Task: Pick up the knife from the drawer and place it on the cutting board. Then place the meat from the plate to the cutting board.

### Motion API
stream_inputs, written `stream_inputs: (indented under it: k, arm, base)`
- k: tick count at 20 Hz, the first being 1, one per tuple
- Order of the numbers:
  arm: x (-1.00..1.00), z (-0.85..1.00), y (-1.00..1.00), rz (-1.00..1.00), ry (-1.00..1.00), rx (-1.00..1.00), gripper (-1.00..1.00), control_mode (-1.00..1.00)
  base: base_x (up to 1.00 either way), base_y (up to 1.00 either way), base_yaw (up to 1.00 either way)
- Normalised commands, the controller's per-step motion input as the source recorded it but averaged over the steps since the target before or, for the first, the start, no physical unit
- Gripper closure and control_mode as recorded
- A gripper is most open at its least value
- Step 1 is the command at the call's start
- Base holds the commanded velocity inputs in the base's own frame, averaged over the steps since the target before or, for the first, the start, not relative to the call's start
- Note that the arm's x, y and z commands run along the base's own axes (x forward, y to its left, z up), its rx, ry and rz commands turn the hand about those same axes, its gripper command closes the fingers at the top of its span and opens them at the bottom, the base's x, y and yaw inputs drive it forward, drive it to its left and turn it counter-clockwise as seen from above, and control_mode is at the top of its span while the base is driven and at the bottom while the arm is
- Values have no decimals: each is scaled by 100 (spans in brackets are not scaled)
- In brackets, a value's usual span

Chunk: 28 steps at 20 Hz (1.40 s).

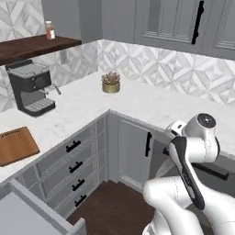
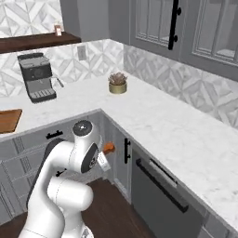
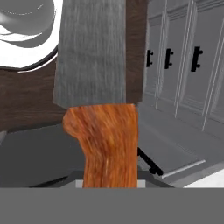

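One knife (image 3: 103, 109) sits clamped in the tool (image 3: 109, 179), blade pointing outward.

Orange-handled knife (image 3: 107, 144) gripped off the counter; cutting board (image 1: 16, 146) bare

An orange-brown wood grain is shown on the knife (image 3: 109, 144) handle, brushed silver-grey on its blade; the cutting board (image 1: 16, 146) is brown.

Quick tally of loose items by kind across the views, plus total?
Orange-brown-handled silver-bladed knife, held in the shut tool: 1
Brown wooden cutting board: 1
Black espresso machine: 1
Potted succulent in brass pot: 1
Small jar on the dark wooden shelf: 1
Total: 5
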Motion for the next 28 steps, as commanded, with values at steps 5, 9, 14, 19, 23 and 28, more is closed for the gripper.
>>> stream_inputs:
  k: [5,9,14,19,23,28]
  arm:
    - [0,0,0,0,0,0,100,100]
    - [0,0,0,0,0,0,100,100]
    - [0,0,0,0,0,0,100,100]
    - [0,0,0,0,0,0,100,100]
    - [0,0,0,0,0,0,100,100]
    - [0,0,0,0,0,0,100,100]
  base:
    - [71,-15,76]
    - [71,-16,76]
    - [62,-9,72]
    - [35,-11,26]
    - [76,0,0]
    - [94,1,0]
